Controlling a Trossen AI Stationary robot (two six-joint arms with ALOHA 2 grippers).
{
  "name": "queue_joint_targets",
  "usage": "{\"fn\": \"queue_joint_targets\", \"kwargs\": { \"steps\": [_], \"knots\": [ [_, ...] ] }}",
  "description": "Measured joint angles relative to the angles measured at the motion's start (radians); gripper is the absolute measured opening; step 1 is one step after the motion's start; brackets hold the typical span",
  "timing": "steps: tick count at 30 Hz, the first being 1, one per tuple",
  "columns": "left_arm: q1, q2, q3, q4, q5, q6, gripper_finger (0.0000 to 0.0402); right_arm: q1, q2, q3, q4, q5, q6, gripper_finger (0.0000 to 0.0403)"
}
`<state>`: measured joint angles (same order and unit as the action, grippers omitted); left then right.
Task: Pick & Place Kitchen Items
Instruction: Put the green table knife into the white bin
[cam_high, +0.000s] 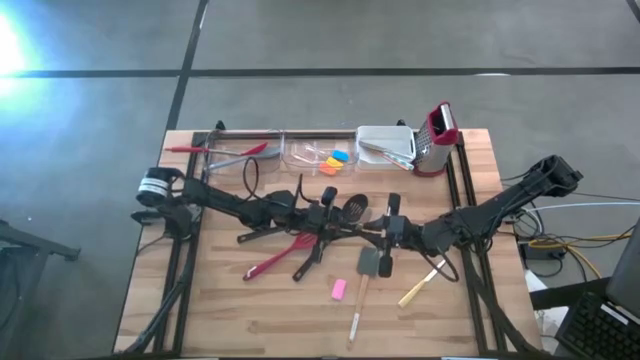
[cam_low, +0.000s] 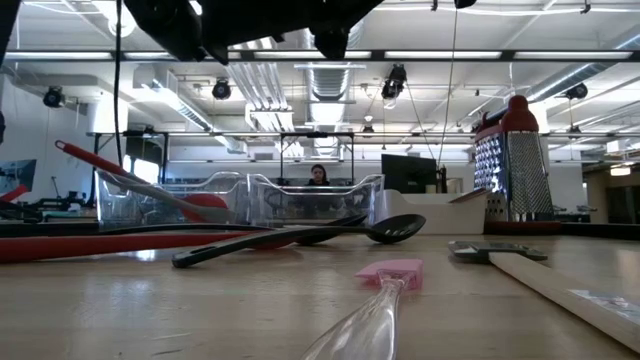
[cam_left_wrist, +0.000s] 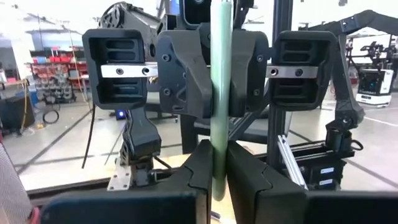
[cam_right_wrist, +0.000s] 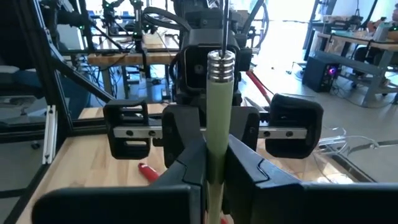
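Observation:
Above the middle of the table, a utensil with a pale green handle (cam_right_wrist: 217, 106), a ribbed steel collar (cam_right_wrist: 221, 65) and a thin steel shaft stands upright. Both grippers are shut on it, level and facing each other: my left gripper (cam_left_wrist: 219, 168) (cam_high: 352, 229) from the table's left, my right gripper (cam_right_wrist: 214, 162) (cam_high: 366, 232) from the right. On the wood below lie a black slotted spoon (cam_high: 355, 205), a red utensil (cam_high: 270, 262), a grey turner (cam_high: 372, 262) and a pink scraper (cam_high: 338, 289). My left gripper pinches the green handle near its lower end (cam_left_wrist: 217, 180) between its two fingers. The fingers lie level, across the handle, coming from the table's left. The handle stands upright, clear of the table. My right gripper pinches the same handle below the steel collar (cam_right_wrist: 216, 134) between its two fingers. They lie level, across the handle, coming from the table's right, opposite the left fingers. The collar and shaft rise above the hold.
Along the far edge stand clear tubs (cam_high: 320, 150), one with a red utensil (cam_high: 215, 148), a white tub (cam_high: 385, 145) and a steel box grater (cam_high: 437, 135). A yellow-handled tool (cam_high: 420, 290) and a wooden-handled one (cam_high: 357, 315) lie near the front.

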<state>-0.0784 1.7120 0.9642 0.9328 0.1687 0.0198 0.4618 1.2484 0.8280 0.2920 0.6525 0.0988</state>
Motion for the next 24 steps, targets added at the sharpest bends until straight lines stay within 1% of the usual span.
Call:
{"fn": "queue_joint_targets", "kwargs": {
  "steps": [2,5,7,10,12,14,17,20,22,24],
  "knots": [
    [0.005,-0.014,0.000,-0.033,-0.001,-0.016,0.0046,0.000,-0.009,0.000,-0.003,-0.001,-0.008,0.0024],
    [0.010,-0.058,-0.003,-0.146,-0.002,-0.022,0.0096,-0.007,-0.047,-0.001,-0.004,0.004,-0.028,0.0024],
    [0.011,-0.100,-0.003,-0.256,-0.003,-0.014,0.0128,-0.017,-0.076,0.001,-0.021,0.005,-0.034,0.0024],
    [0.012,-0.180,-0.002,-0.421,-0.033,0.015,0.0164,-0.053,-0.119,0.000,-0.133,0.005,-0.009,0.0024],
    [0.013,-0.236,-0.002,-0.528,-0.073,0.044,0.0180,-0.096,-0.149,0.000,-0.220,0.016,0.037,0.0024],
    [0.013,-0.294,-0.003,-0.637,-0.127,0.059,0.0189,-0.154,-0.175,0.000,-0.331,0.029,0.099,0.0024],
    [0.013,-0.383,-0.003,-0.747,-0.202,0.070,0.0192,-0.267,-0.196,0.000,-0.487,0.018,0.189,0.0024],
    [0.013,-0.467,-0.003,-0.834,-0.261,0.089,0.0192,-0.406,-0.203,0.027,-0.626,-0.057,0.247,0.0024],
    [0.013,-0.512,-0.003,-0.878,-0.289,0.090,0.0191,-0.501,-0.183,0.069,-0.727,-0.125,0.264,0.0024],
    [0.013,-0.548,-0.003,-0.911,-0.314,0.090,0.0192,-0.591,-0.145,0.122,-0.858,-0.171,0.264,0.0024]
  ]
}}
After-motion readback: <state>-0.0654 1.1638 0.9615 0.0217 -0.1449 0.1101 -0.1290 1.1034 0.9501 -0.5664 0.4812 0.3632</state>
